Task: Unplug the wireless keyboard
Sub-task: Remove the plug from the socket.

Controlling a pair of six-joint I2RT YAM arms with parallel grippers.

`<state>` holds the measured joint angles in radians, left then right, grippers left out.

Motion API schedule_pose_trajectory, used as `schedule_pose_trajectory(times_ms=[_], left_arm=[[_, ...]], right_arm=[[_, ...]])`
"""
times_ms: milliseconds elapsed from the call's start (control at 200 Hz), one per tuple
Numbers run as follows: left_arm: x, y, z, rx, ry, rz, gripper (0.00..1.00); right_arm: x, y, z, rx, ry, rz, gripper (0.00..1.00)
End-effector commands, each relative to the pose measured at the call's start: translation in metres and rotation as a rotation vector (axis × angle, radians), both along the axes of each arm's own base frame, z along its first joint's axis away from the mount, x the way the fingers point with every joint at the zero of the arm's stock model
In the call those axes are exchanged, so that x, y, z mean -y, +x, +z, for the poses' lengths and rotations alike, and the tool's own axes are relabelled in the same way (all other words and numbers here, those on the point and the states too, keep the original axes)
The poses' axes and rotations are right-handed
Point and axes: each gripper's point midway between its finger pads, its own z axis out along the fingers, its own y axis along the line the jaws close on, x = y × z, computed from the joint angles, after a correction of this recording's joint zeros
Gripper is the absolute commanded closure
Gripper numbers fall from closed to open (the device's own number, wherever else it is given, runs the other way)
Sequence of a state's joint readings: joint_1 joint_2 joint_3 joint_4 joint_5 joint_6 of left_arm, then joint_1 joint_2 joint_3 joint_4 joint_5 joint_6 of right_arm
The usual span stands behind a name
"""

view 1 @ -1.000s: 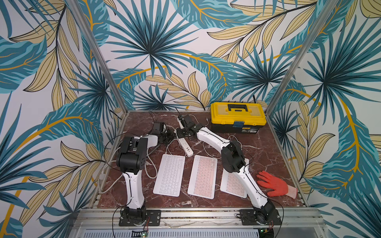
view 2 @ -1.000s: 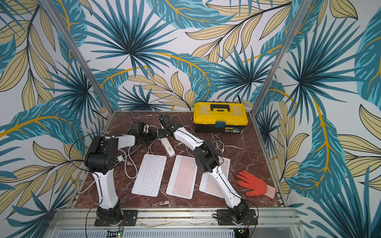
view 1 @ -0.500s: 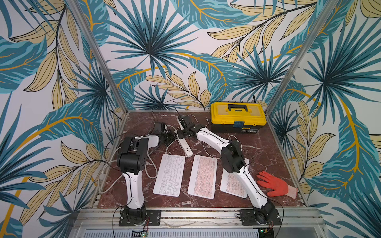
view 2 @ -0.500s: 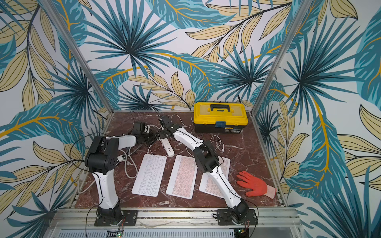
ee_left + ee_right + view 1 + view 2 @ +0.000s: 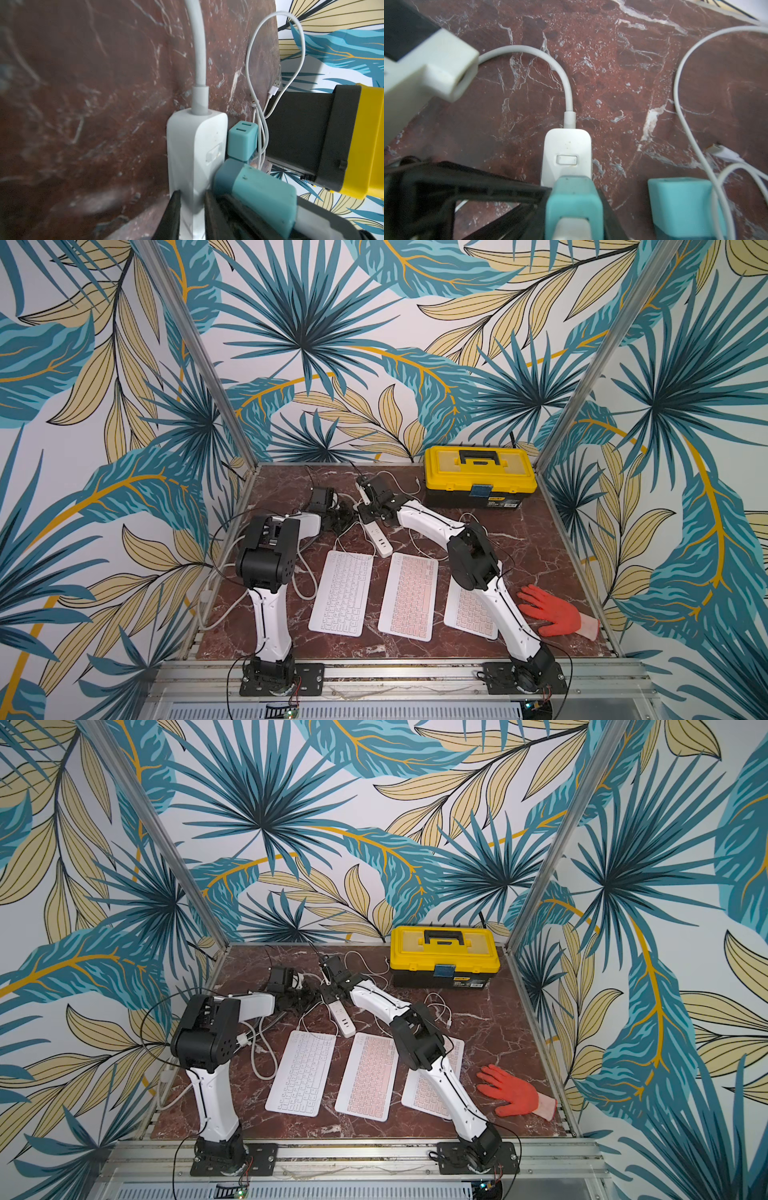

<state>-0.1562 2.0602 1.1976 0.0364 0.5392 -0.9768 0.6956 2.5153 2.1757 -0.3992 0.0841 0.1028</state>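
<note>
A: Item one, left gripper (image 5: 191,216)?
B: Black fingers (image 5: 172,214) clamped on the two long sides of the strip (image 5: 193,145), a little past its switch (image 5: 214,154). The strip lies on the table (image 5: 532,539).
A: Item two, right gripper (image 5: 625,187)?
B: Black fingers (image 5: 573,199) closed on a teal adapter, held between them. The adapter is over the strip just behind the switch. Another teal adapter sits beside the strip, off it.
A: The strip itself?
B: White, lying slantwise in the table's far half. A thick cord (image 5: 562,79) leaves its far end and curves away.
A: Keyboards?
B: Three, white, side by side toward the front, nearer than the strip: left keyboard (image 5: 343,593), middle keyboard (image 5: 409,597), right keyboard (image 5: 469,614). The last is partly under the right arm (image 5: 482,572). A thin cable (image 5: 338,537) rises from the left one's far edge toward the strip, and its plug end is hidden behind the grippers.
A: Sundries?
B: Yellow toolbox (image 5: 478,472), back right. Red glove (image 5: 552,612), front right. Loose USB plug (image 5: 275,86), lying by the toolbox.
</note>
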Motion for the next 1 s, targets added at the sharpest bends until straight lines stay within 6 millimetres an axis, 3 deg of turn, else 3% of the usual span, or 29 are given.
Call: schedule_pose_trajectory(times_ms=[0,165,365,456,556,711,936,956,996], left_arm=[[0.010,-0.091,-0.100,-0.413,0.086,-0.050,0.79],[0.009,-0.091,-0.100,-0.413,0.087,-0.050,0.79],[0.011,-0.091,-0.099,-0.408,0.092,-0.058,0.79],[0.011,-0.092,-0.099,-0.406,0.093,-0.060,0.79],[0.012,-0.091,-0.099,-0.406,0.092,-0.060,0.79],[0.013,-0.090,-0.099,-0.405,0.089,-0.063,0.79],[0.013,-0.091,-0.100,-0.413,0.088,-0.058,0.79],[0.014,-0.091,-0.100,-0.413,0.087,-0.059,0.79],[0.014,-0.091,-0.100,-0.413,0.087,-0.059,0.79]], right_arm=[[-0.062,-0.040,0.057,0.062,0.119,0.197,0.88],[-0.064,-0.037,0.065,-0.057,0.226,0.160,0.88],[-0.050,-0.015,0.066,-0.235,0.415,0.061,0.89],[-0.045,-0.012,0.061,-0.243,0.378,0.058,0.89],[-0.047,-0.018,0.057,-0.223,0.327,0.079,0.89],[-0.064,-0.041,0.064,-0.068,0.169,0.183,0.89],[-0.079,-0.053,0.068,0.034,0.084,0.282,0.89],[-0.093,-0.069,0.068,0.043,0.079,0.325,0.89],[-0.099,-0.076,0.069,0.065,0.064,0.371,0.89]])
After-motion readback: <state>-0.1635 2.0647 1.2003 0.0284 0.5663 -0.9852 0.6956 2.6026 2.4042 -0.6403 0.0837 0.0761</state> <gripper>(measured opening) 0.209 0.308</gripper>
